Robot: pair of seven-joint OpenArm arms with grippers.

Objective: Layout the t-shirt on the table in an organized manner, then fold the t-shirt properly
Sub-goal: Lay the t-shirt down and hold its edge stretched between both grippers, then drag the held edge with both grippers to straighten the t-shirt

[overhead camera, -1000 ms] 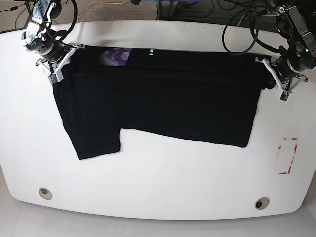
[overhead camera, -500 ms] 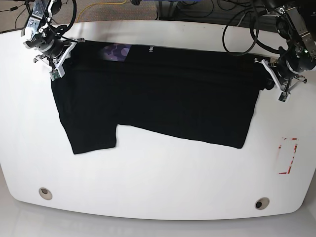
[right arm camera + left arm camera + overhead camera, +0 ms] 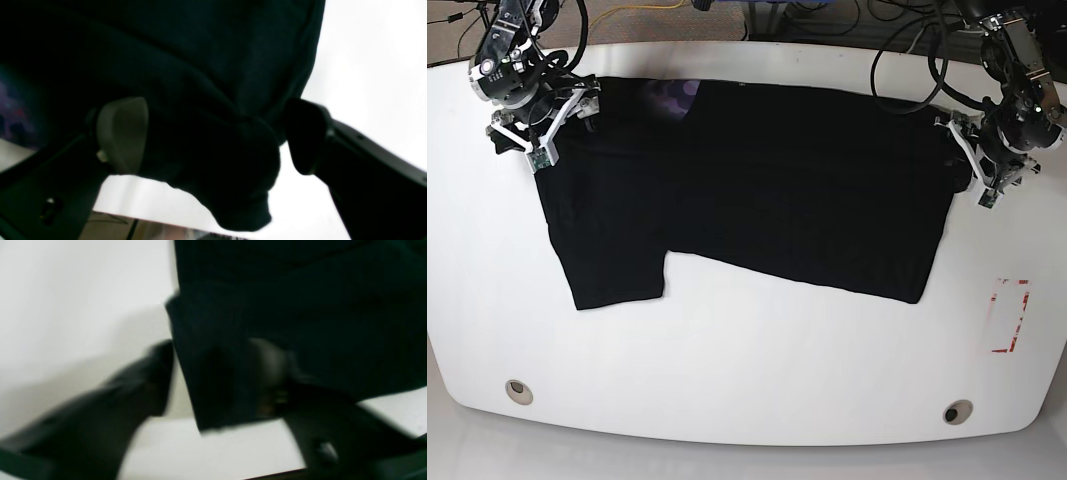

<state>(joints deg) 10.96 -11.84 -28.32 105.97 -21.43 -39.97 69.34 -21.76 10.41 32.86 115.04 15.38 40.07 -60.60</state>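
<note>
The black t-shirt (image 3: 777, 180) lies spread across the far half of the white table (image 3: 747, 360), plain side up, with a purple patch (image 3: 672, 98) peeking out at its far edge. My right gripper (image 3: 552, 130) stands at the shirt's far-left corner. In the right wrist view that gripper (image 3: 213, 133) is open, with a loose bunch of cloth (image 3: 233, 173) between its wide-apart fingers (image 3: 121, 133). At the shirt's right edge my left gripper (image 3: 975, 165) is blurred in the left wrist view (image 3: 217, 373), jaws apart around the cloth edge (image 3: 217, 340).
A red-and-white tape rectangle (image 3: 1010, 315) marks the table's right side. Two round grommet holes (image 3: 519, 391) (image 3: 957, 412) sit near the front edge. Cables (image 3: 907, 70) hang behind the far edge.
Both grippers have opened and let go of the shirt's far corners. The shirt's far edge has shifted toward the back, and the white lettering no longer shows.
</note>
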